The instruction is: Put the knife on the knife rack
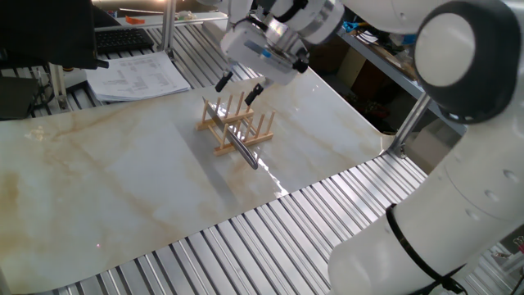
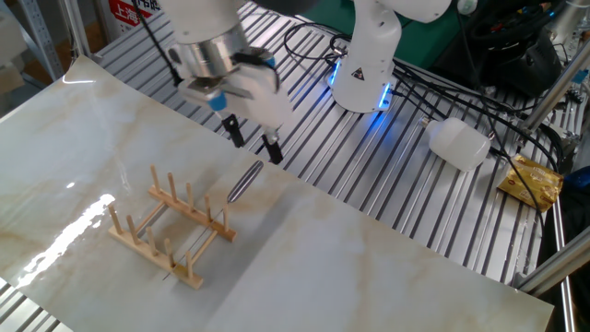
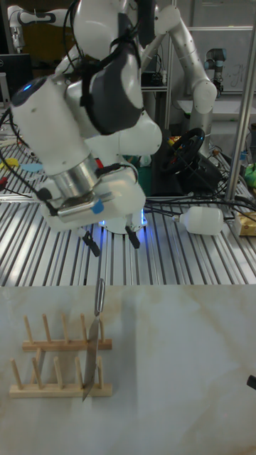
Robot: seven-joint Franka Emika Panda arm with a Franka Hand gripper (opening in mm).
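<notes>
The knife rack (image 1: pixel 214 121) (image 2: pixel 175 205) (image 3: pixel 60 345) stands on the marble sheet. The knife (image 1: pixel 245 153) (image 2: pixel 244 182) (image 3: pixel 91 355) stands on edge between the rack's end pegs, its shiny handle sticking out past the rails. My gripper (image 1: pixel 238 87) (image 2: pixel 253 141) (image 3: pixel 112 242) hangs open above and just beyond the handle's tip, clear of it, with nothing between its dark fingers (image 3: pixel 133 239).
A white bottle (image 2: pixel 458 143) and a crumpled gold bag (image 2: pixel 533 180) lie on the slatted metal table. A second robot's base (image 2: pixel 367 65) glows blue behind. Papers (image 1: pixel 135 78) and a keyboard (image 1: pixel 123 38) sit at the far side. The marble sheet (image 1: pixel 123 188) ends near the rack.
</notes>
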